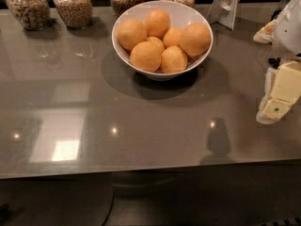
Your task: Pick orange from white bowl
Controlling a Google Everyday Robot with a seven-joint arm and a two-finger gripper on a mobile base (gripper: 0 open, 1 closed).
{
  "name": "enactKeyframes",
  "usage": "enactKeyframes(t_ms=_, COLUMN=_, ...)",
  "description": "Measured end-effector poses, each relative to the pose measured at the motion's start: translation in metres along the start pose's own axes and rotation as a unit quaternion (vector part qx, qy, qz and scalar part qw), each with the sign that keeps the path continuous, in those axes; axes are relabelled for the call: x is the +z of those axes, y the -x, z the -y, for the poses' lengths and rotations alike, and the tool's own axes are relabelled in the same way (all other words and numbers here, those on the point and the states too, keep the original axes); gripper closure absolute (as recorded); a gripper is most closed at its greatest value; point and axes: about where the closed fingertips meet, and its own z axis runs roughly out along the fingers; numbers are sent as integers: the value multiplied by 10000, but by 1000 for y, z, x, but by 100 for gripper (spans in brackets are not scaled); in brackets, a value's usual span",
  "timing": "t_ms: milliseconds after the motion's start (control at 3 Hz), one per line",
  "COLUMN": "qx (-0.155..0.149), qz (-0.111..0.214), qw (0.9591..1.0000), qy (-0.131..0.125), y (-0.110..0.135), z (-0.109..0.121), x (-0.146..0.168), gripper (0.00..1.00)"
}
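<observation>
The white bowl [162, 8] stands on the grey counter at the back centre, wide and glossy. It holds several round oranges piled together. A large, deep-coloured orange [195, 39] lies against the bowl's right side, and another large one [146, 56] lies at the front. My gripper [277, 100] is at the right edge of the view, pale cream and white, hanging over the counter. It is to the right of the bowl, nearer to me and well apart from it. It holds nothing that I can see.
Several glass jars of grains [73, 6] line the back edge of the grey counter [141, 126]. A white stand [228, 4] sits behind the bowl on the right. The counter's front edge runs across the lower view.
</observation>
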Motion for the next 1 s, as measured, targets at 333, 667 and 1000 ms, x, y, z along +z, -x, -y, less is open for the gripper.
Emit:
enactKeyframes(t_ms=333, qx=0, qz=0, qw=10000, qy=0, y=0, z=0, x=0, gripper=0)
enactKeyframes(t_ms=667, qx=-113, qz=478, qw=9986, qy=-179, y=16, z=15, x=2, gripper=0)
enactKeyframes(t_ms=1000, qx=-265, qz=1336, qw=9895, qy=-477, y=50, z=54, x=5, gripper=0)
